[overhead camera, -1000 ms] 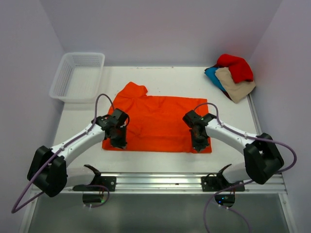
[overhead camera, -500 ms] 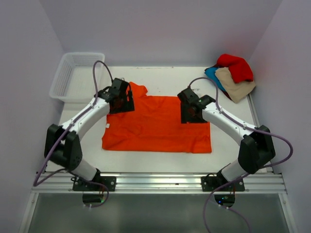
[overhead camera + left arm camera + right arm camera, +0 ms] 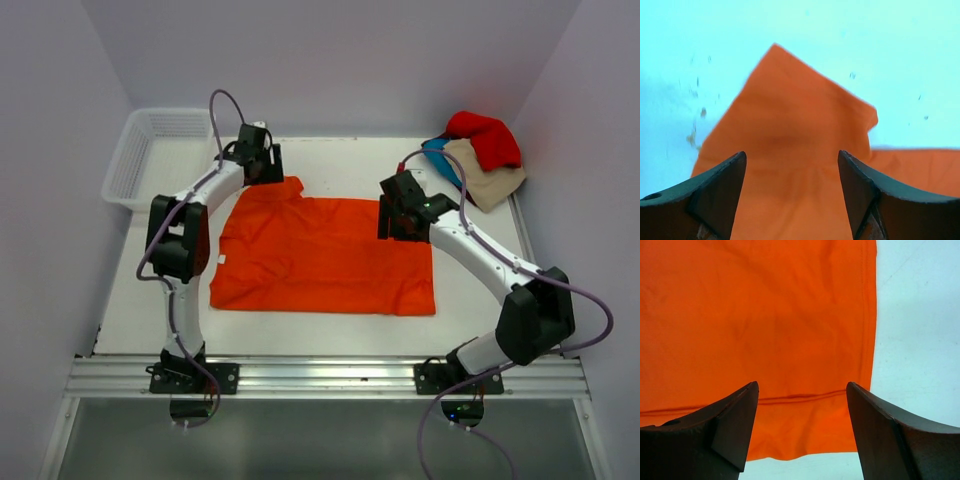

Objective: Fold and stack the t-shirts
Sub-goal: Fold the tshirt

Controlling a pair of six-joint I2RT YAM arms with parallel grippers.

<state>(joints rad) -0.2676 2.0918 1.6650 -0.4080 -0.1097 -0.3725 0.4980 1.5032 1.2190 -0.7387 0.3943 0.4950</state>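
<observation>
A: State of the left gripper [image 3: 792, 165]?
B: Spread wide, nothing held. The two dark wedge fingers [image 3: 715, 195] frame a sleeve of the orange t-shirt [image 3: 325, 255]. Cloth fills the gap and runs on past the tips. The sleeve corner points away from the fingers and peaks well beyond them. Whether they touch the cloth, cannot tell.

A: And the right gripper [image 3: 802, 395]?
B: Same: wide apart, empty. Its fingers [image 3: 732, 427] sit over a shirt corner. A stitched hem line crosses from one fingertip to the other. The cloth's hem edge lies just behind the tips. The side edge runs away past the picture-right finger, with bare table [image 3: 920, 340] outside it.

A: Shirt layout?
B: In the top view it lies flat, roughly rectangular, long axis side to side, running from one gripper to the other. The sleeve end is at the left fingers, the hem end at the right fingers. The left gripper is at its far edge, the right gripper over its right part; its near edge is well apart from the left gripper.

A: Materials?
B: Soft matte cloth, bright orange, shallow wrinkles, double stitching at the hem. The fingers are hard, dark and tapered.

A: Anything else?
B: The red t-shirt [image 3: 485, 135], beige t-shirt [image 3: 485, 172] and teal-blue t-shirt [image 3: 438, 155] are heaped together beyond the right fingers, apart from them. A white mesh basket [image 3: 150, 200] is near the left fingers, on their outer side.
</observation>
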